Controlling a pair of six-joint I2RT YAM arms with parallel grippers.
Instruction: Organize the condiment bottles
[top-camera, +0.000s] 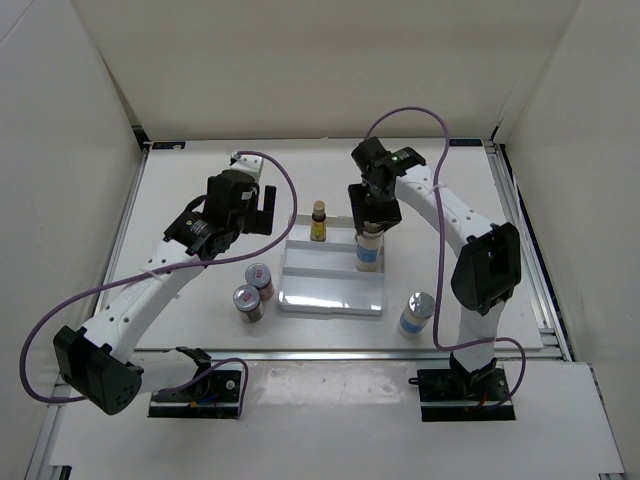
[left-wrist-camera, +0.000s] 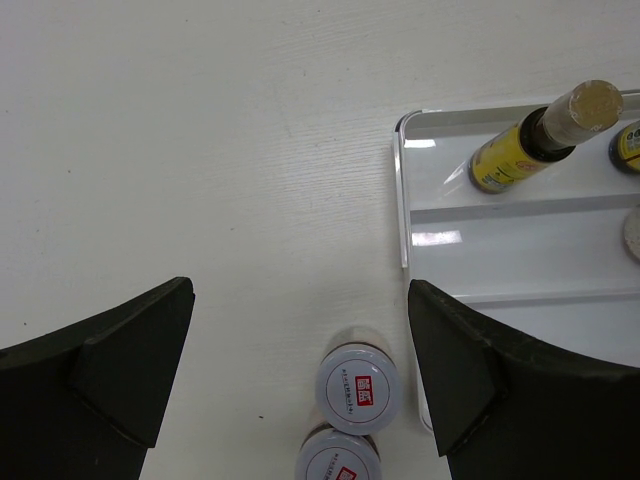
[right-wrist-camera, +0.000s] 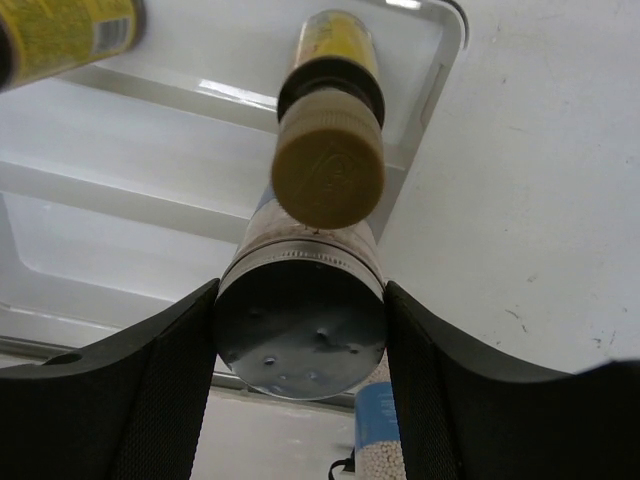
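My right gripper (top-camera: 371, 224) (right-wrist-camera: 300, 310) is shut on the silver cap of a tall clear-blue bottle (top-camera: 368, 252) (right-wrist-camera: 300, 335) that stands in the white ridged tray (top-camera: 330, 290). Just beyond it in the tray stands a slim yellow bottle with a tan cap (right-wrist-camera: 328, 160); another yellow bottle (top-camera: 319, 222) (left-wrist-camera: 530, 150) is in the tray's back row. Two short silver-lidded jars (top-camera: 259, 277) (top-camera: 248, 302) (left-wrist-camera: 357, 388) stand touching on the table, left of the tray. My left gripper (top-camera: 264, 211) (left-wrist-camera: 300, 300) hovers open above the table beyond the jars, holding nothing.
A second clear-blue bottle (top-camera: 416, 314) (right-wrist-camera: 380, 430) stands on the table off the tray's right front corner. White walls enclose the table on three sides. Purple cables loop from both arms.
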